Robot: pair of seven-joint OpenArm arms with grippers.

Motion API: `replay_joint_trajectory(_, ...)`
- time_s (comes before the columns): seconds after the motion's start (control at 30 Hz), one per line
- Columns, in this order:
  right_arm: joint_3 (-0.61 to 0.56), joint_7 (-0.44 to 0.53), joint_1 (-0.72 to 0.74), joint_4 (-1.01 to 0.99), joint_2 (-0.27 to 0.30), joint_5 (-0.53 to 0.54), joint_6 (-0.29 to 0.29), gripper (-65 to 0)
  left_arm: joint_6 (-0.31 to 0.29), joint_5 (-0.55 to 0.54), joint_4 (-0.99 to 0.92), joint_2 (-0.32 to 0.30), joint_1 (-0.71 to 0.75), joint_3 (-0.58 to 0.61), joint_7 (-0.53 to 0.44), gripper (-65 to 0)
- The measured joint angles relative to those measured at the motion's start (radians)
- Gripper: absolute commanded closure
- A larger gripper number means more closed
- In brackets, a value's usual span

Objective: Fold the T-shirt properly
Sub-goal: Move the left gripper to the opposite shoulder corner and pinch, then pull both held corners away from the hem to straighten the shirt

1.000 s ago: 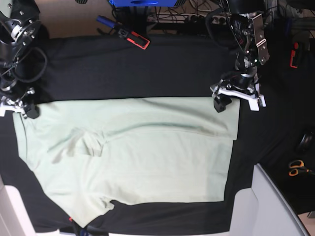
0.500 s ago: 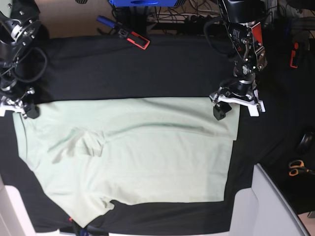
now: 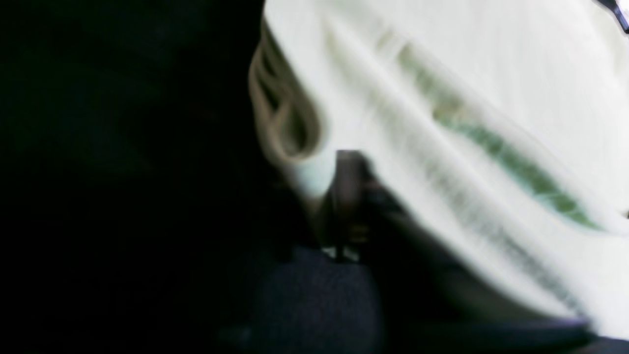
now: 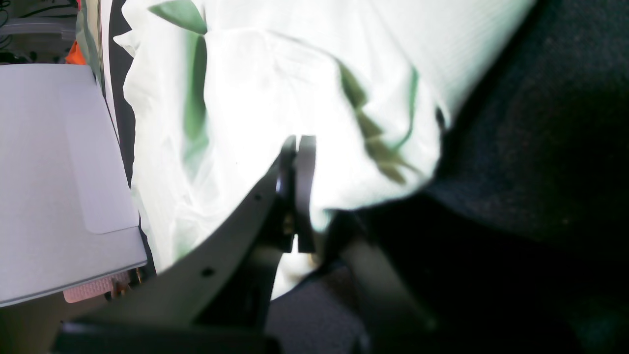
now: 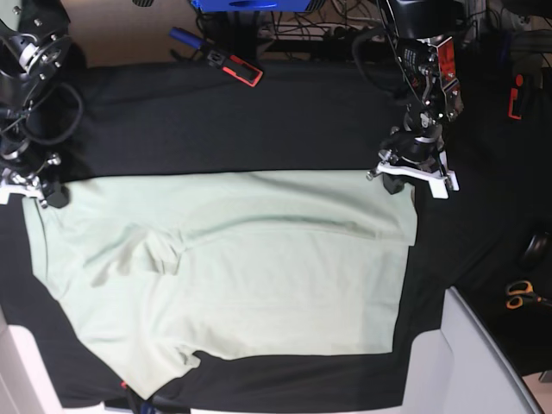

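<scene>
The pale mint T-shirt [image 5: 233, 267] lies spread flat on the black tablecloth [image 5: 241, 121], with a small fold left of its middle. My left gripper [image 5: 412, 175] is at the shirt's far right corner. The blurred left wrist view shows its fingers [image 3: 347, 187] together with the shirt's hem [image 3: 295, 142] bunched around them. My right gripper [image 5: 33, 191] is at the far left corner. In the right wrist view its fingers [image 4: 296, 177] are shut on the shirt [image 4: 255, 98]. No label shows.
A red and black tool [image 5: 235, 66] lies at the table's far edge. Scissors [image 5: 520, 295] lie at the right. A grey panel [image 5: 483, 362] stands at the near right corner, and another [image 4: 54, 172] shows beside the shirt's left side.
My left gripper has moved a little toward the far edge at the shirt's right corner. The right gripper and the rest of the shirt have not moved.
</scene>
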Motion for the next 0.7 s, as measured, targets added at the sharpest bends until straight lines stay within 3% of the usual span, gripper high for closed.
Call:
replay_joint_trajectory(0.43,0.0,0.0,-0.02,0.005,0.004,0.011,0.01,0.0,-0.005,-0.01,0.018,-0.001,0.046,0.0,-0.013,0.0)
replay_joint_trajectory(0.7,-0.001,0.003,-0.047,0.014,0.005,0.02,0.023,0.0,0.0,0.008,0.139,0.0,0.148,0.004,0.026,0.0)
